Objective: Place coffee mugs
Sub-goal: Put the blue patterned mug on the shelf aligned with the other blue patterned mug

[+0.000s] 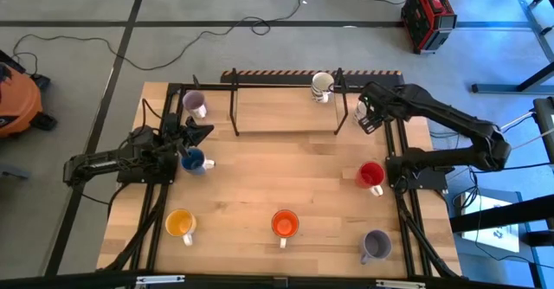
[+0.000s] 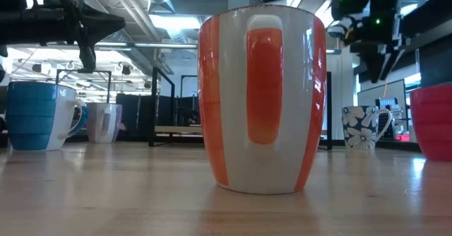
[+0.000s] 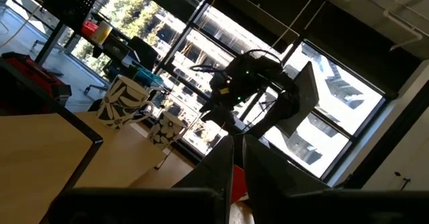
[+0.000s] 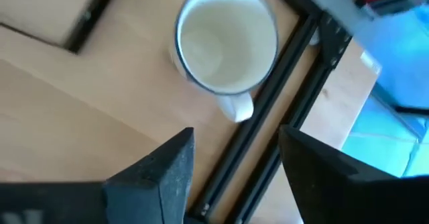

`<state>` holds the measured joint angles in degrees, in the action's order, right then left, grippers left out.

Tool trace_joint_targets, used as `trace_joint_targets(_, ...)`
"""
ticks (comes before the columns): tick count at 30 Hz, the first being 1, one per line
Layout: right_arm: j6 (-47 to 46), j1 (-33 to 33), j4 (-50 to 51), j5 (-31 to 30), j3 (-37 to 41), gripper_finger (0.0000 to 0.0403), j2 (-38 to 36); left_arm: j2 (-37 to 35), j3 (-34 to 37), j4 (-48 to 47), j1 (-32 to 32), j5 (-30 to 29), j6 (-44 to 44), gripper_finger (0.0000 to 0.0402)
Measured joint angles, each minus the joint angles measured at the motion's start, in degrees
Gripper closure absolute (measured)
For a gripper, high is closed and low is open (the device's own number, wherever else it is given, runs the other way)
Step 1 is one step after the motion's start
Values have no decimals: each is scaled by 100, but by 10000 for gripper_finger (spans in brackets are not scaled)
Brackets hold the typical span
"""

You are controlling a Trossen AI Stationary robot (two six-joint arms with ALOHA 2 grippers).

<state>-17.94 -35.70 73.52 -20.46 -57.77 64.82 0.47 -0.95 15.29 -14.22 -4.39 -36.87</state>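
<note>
Several coffee mugs stand upright on the wooden table point(image 1: 260, 168). A white mug with a blue rim point(image 4: 226, 46) stands at the far right by a black frame rail. My right gripper point(image 4: 234, 160) hangs open above it, pointing steeply down, nothing between its fingers; in the high view this gripper point(image 1: 370, 118) partly covers that mug point(image 1: 362, 107). My left gripper point(image 1: 199, 133) waits shut at the left, level above the blue mug point(image 1: 194, 160). Other mugs: lilac point(image 1: 195, 104), white point(image 1: 322, 85), red point(image 1: 370, 176), yellow-orange point(image 1: 180, 224), orange point(image 1: 285, 224), greyish lilac point(image 1: 376, 245).
A black frame point(image 1: 286, 107) stands at the table's far middle, and black rails point(image 1: 400, 202) run along both sides. The orange mug point(image 2: 261, 98) fills the low view. A red case point(image 1: 428, 14) and cables lie on the floor beyond the table.
</note>
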Motion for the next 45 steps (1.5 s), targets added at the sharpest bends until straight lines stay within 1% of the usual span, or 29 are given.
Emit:
trace_joint_targets(5,232,-311,-109,92,432,205,29,0,2,0,-2,-1,1,373)
trace_joint_targets(9,482,-486,-413,216,728,205,30,0,0,2,-2,-1,1,373)
trace_joint_targets(15,724,-756,-927,177,943,205,30,0,0,3,-2,-1,1,373)
trace_joint_targets(17,834,-895,-1097,264,1008,205,30,0,0,3,-2,-1,1,373)
trace_joint_targets(19,1029,-1009,-1210,346,1084,205,32,0,1,2,-2,-1,1,373)
trace_joint_targets(21,1197,-1083,-1257,271,1157,205,32,0,0,2,-2,-1,1,373)
trace_joint_targets(23,1234,-1163,-1348,210,1251,205,30,0,0,2,-2,-1,1,373)
trace_joint_targets(26,1341,-1284,-1560,297,1403,205,30,0,0,1,-1,-3,1,373)
trace_joint_targets(29,1670,-1323,-1749,314,1540,205,32,0,0,0,-2,-65,1,373)
trace_joint_targets(34,1843,-1318,-1951,315,1586,205,32,0,0,1,-1,-150,1,373)
trace_joint_targets(39,2057,-1317,-2015,667,1583,205,90,0,0,0,-2,-213,1,373)
trace_joint_targets(41,2093,-1318,-2011,712,1583,206,182,0,1,0,-1,-215,1,373)
trace_joint_targets(43,2123,-1318,-2015,777,1583,216,273,0,0,0,-1,-215,1,373)
trace_joint_targets(45,2135,-1316,-2020,808,1583,235,376,0,0,0,-2,-215,1,373)
